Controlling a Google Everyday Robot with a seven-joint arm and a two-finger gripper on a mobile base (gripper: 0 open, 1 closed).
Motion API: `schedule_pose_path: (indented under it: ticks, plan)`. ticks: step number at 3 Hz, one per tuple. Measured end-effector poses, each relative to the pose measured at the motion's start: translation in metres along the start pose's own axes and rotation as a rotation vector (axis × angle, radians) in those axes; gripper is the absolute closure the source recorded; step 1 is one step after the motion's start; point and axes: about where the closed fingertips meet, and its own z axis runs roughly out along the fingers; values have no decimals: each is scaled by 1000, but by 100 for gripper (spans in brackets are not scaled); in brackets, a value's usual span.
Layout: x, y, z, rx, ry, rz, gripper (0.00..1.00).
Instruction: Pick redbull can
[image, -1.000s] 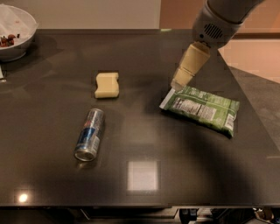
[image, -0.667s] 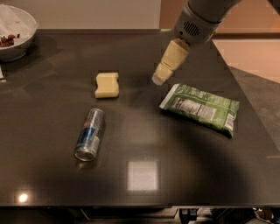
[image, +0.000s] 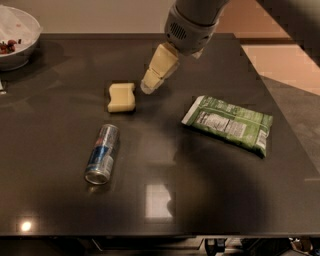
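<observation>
– Dark table (image: 225, 195), left to right?
– Bowl (image: 19, 57), upper left; redbull can (image: 102, 154) lying lower left; sponge (image: 122, 97); gripper (image: 148, 86) above centre, open and empty; snack bag (image: 230, 124).
– Handling?
– Probably light, stiff, slippery, rolls; grasp mid-body, across.

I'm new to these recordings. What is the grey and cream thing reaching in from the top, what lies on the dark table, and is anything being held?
That is a robot's single arm, seen by one camera that looks down on a dark table. Where the camera is mounted is not known. The cream-coloured tip is the gripper, the part that grasps. It hangs just beside a yellow sponge and carries nothing. The redbull can lies on its side nearer the camera, well apart from the gripper. A green snack bag lies flat on the picture's right, and a white bowl sits at the far left corner.
</observation>
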Motion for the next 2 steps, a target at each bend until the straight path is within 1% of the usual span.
schedule_pose_path:
  ticks: [1,2]
  plan:
    - [-13,18,7,42,35,67,0]
    - [-13,18,7,42,35,65,0]
